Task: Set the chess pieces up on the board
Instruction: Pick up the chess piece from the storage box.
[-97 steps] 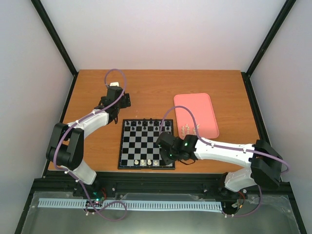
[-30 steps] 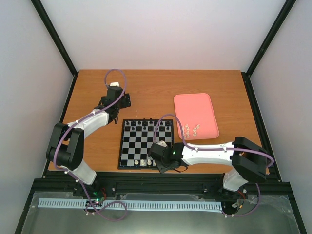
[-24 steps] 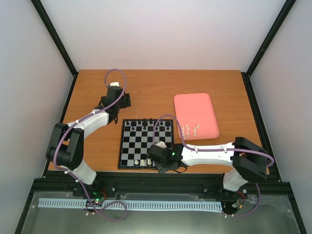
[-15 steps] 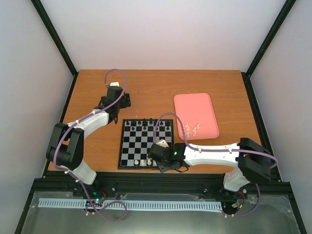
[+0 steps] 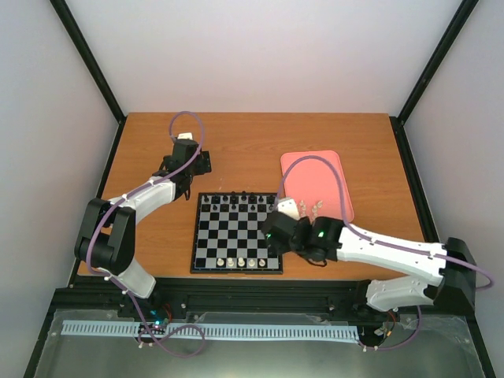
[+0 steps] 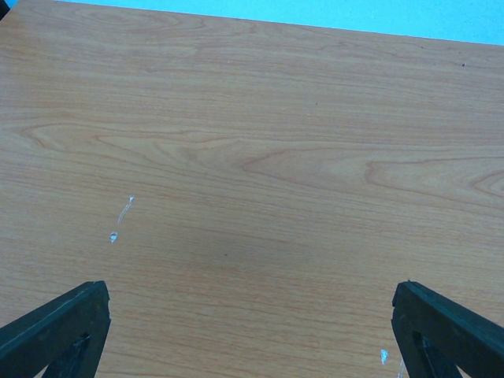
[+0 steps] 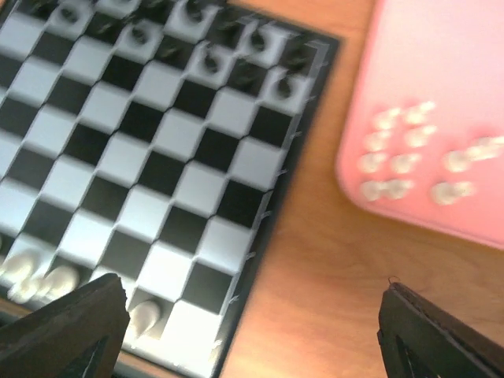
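Pink tray (image 7: 441, 63) (cream chess pieces (image 7: 405, 161) inside) just beside board (image 7: 177, 177); left hand (image 6: 252, 331), right hand (image 7: 252, 327) spread, empty.

1. Board (image 5: 236, 233): black and white checks inside a thin black border.
2. Cream pieces (image 5: 241, 262): cream-white, on the board's near row and on the tray.
3. Black pieces (image 5: 235, 201): black, on the board's far rows.
4. Tray (image 5: 331, 169), right of the board: plain pink.
5. Table (image 5: 252, 142) under the board: orange-brown wood grain with a few pale scuffs.
6. Left arm (image 5: 146, 196) and right arm (image 5: 390, 250): white shells with black joints.
7. Cables (image 5: 189, 113): purple.
8. Light (image 5: 321, 233) on the right arm: green.
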Controlling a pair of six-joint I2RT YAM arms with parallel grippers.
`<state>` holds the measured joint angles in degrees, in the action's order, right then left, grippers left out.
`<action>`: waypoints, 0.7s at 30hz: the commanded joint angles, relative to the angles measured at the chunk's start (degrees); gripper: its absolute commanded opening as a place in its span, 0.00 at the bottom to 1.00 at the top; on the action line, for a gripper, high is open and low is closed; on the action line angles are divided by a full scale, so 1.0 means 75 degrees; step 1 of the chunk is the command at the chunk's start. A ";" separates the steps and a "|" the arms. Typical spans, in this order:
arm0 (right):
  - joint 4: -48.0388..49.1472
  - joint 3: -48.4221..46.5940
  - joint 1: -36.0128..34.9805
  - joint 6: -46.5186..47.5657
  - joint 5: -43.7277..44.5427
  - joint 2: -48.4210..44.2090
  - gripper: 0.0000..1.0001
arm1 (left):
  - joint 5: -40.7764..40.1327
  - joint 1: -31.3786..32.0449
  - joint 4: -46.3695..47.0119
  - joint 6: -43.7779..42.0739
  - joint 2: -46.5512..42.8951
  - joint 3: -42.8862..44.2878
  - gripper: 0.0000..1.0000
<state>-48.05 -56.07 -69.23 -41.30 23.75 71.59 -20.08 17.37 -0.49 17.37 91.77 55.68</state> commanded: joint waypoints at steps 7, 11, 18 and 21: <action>0.0305 0.0719 0.3259 0.0825 0.0666 -0.0672 1.00 | 0.0279 0.0017 -0.0051 -0.0055 0.0177 0.0404 1.00; 0.0668 0.0467 0.4569 0.1315 0.0366 0.0003 0.98 | 0.0284 0.0017 -0.0186 -0.0069 0.0290 0.0574 1.00; 0.1585 -0.0162 0.5963 0.1970 -0.0540 0.1456 0.74 | 0.0482 0.0017 -0.0240 -0.0133 0.0418 0.0738 1.00; 0.1872 -0.0429 0.6263 0.2055 -0.0869 0.1975 0.71 | 0.0548 0.0018 -0.0242 -0.0142 0.0455 0.0753 1.00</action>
<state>-38.96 -56.03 -24.84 -28.27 21.10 82.89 -17.19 17.37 -1.48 17.32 94.45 58.78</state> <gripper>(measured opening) 0.727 0.997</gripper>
